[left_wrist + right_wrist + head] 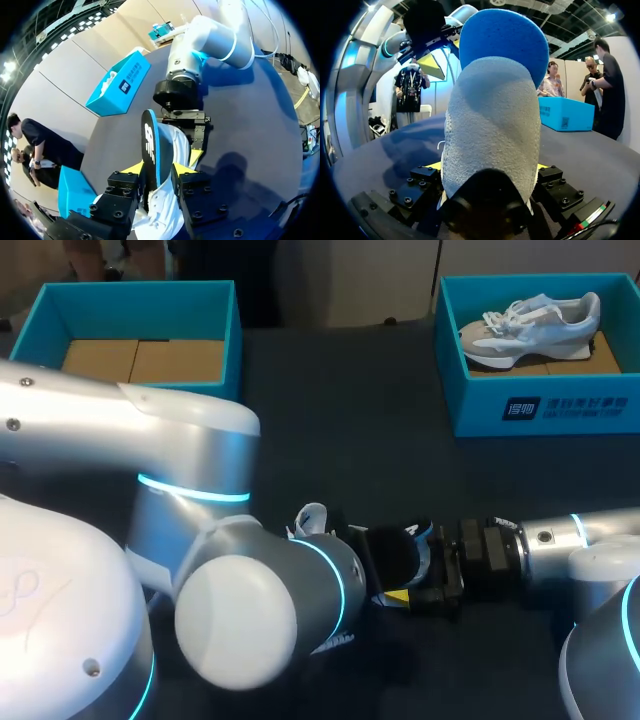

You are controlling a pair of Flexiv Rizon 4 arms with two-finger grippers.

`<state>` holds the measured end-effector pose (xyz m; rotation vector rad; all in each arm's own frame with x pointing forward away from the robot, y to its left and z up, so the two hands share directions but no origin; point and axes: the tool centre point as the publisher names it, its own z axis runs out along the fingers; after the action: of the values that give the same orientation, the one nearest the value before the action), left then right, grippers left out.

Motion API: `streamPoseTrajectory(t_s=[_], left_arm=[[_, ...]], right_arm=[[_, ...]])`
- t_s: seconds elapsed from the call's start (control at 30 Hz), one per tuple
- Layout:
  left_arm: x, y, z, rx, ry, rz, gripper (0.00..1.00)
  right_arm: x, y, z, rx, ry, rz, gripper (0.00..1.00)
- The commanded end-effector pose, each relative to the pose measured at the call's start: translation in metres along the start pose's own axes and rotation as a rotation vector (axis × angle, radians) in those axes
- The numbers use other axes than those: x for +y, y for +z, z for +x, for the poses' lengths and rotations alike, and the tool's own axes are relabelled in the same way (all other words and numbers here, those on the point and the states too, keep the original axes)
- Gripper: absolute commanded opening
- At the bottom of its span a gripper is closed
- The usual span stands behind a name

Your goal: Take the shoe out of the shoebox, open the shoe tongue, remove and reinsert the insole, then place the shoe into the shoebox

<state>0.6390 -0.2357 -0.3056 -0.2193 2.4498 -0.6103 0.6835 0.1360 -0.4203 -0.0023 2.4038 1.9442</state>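
Now the shoe (167, 212) is out of the box and is near the front edge of the dark table (340, 420), between the 2 arms. I cannot tell if it rests on the table. The right gripper (425, 585) comes in from the right side, and its fingers press the shoe from 2 sides. In the right wrist view the grey heel fills the space between them. The left gripper (157, 170) is above the shoe opening. Its 2 yellow tips pinch the insole (149, 150), which stands upright, black on 1 face and blue on the other, with its lower end inside the shoe. Far behind, at the right corner of the table, the right shoebox (480, 410) is blue and contains a second pale shoe (530, 325). At the left corner the left shoebox (55, 310), also blue, shows only brown cardboard (140, 360) inside.
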Motion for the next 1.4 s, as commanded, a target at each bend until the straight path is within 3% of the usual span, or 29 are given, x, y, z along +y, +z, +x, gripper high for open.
streamPoseTrajectory(t_s=[0.03, 0.47, 1.4], left_arm=[[-0.002, 0.01, 0.005, 0.001, -0.004, -0.004, 0.35], [-0.003, 0.022, 0.006, -0.037, -0.049, 0.005, 0.35], [-0.011, 0.017, 0.015, -0.138, -0.075, 0.005, 0.35]], right_arm=[[-0.002, 0.003, 0.002, -0.002, 0.0, 0.002, 0.0], [-0.002, 0.003, 0.002, -0.002, 0.0, 0.002, 0.0], [-0.002, 0.003, 0.002, -0.002, 0.0, 0.002, 0.0]])
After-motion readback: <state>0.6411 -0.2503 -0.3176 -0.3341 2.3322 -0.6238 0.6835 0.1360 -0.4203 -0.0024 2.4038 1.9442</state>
